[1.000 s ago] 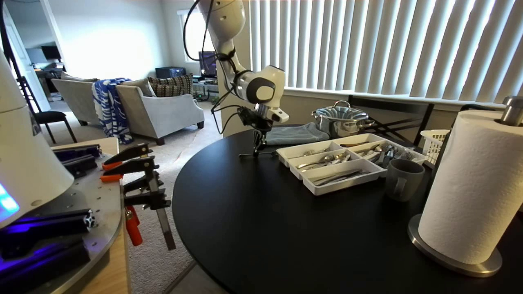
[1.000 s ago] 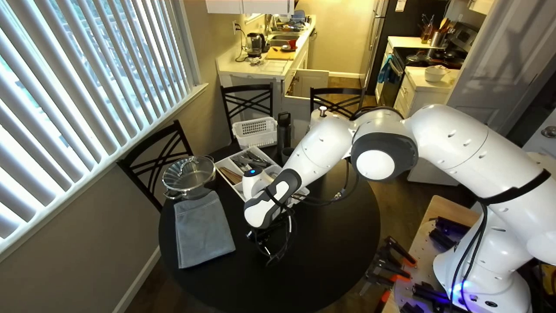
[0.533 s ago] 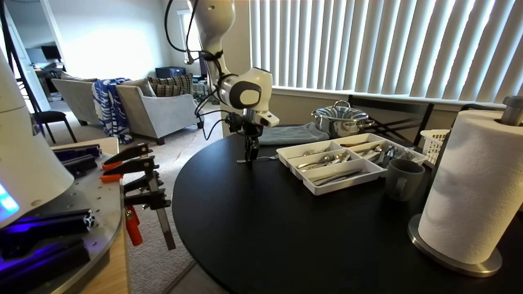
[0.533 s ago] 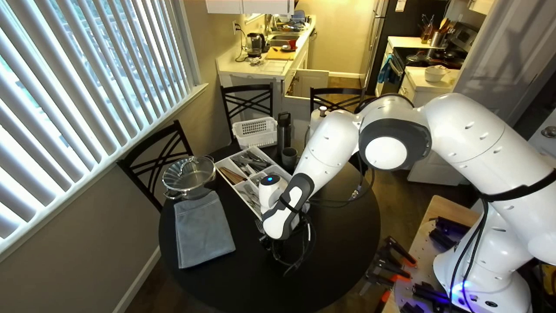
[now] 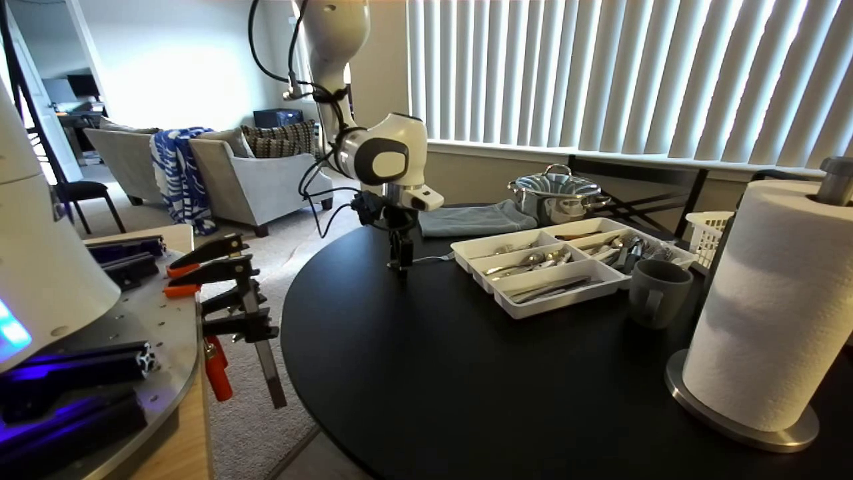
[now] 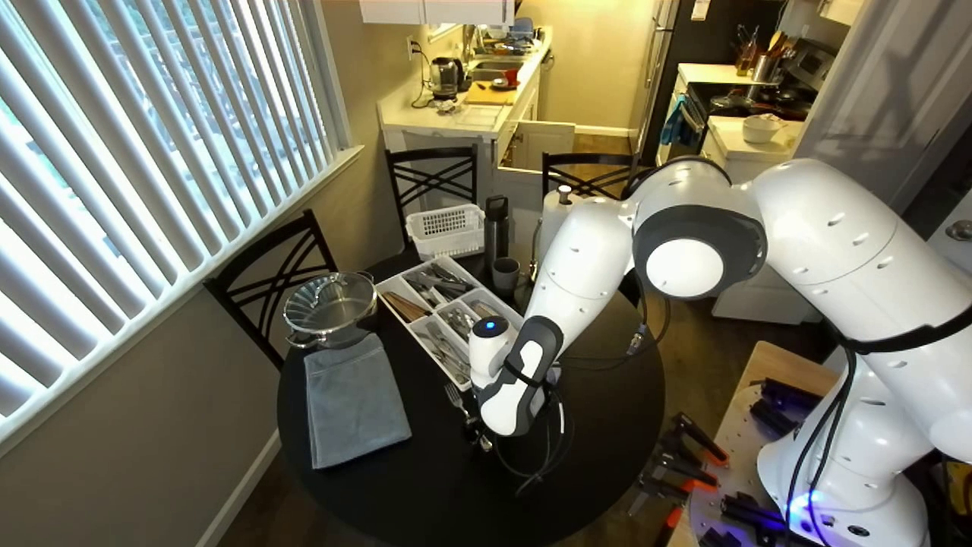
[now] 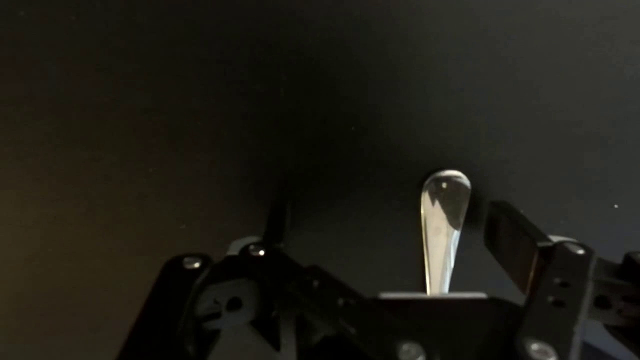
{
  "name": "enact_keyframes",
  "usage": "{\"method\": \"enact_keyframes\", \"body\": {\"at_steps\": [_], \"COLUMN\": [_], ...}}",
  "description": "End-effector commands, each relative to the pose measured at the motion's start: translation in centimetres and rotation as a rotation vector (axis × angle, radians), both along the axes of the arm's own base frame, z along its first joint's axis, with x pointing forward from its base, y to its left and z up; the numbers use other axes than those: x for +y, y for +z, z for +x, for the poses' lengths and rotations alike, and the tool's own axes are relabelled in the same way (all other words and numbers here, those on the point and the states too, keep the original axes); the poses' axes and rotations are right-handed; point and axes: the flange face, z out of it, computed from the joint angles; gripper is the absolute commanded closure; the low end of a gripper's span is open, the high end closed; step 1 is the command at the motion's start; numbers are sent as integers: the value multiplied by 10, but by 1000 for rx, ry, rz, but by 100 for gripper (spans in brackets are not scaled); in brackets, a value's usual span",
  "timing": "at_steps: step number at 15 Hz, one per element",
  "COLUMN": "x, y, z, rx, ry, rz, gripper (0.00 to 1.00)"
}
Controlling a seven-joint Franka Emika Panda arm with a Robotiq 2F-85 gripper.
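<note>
Fork (image 7: 440,235) freshly released on the worktop (image 5: 426,373), left of the tray (image 5: 566,299) in an exterior view: loose between widely spread jaws of a hand (image 7: 392,220) now gripping nothing.

wrist vw | fingers (image 7: 515,245) wide apart | metal hdl (image 7: 441,235) btwn, off-ctr | dk tabletop (image 7: 350,110) under

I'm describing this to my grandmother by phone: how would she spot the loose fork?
Start at the round black table and find the white divided tray on it. Just off its edge lies the fork, tines towards the tray, handle between the robot's open fingers. Unlike the cutlery inside the tray, it lies by itself on the table.
</note>
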Motion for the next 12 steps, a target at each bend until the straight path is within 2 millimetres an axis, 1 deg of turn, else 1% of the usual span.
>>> {"method": "enact_keyframes", "body": {"at_steps": [1,5,9,12], "x": [3,7,-1,-9], "y": [24,56,91,111], "z": [-6,-3,-2,2], "rx": [-116,-278,-356,-381], "ry": [-2,-21,-93,-135], "rz": [2,11,-25,-53], "gripper": [0,0,0,0]}}
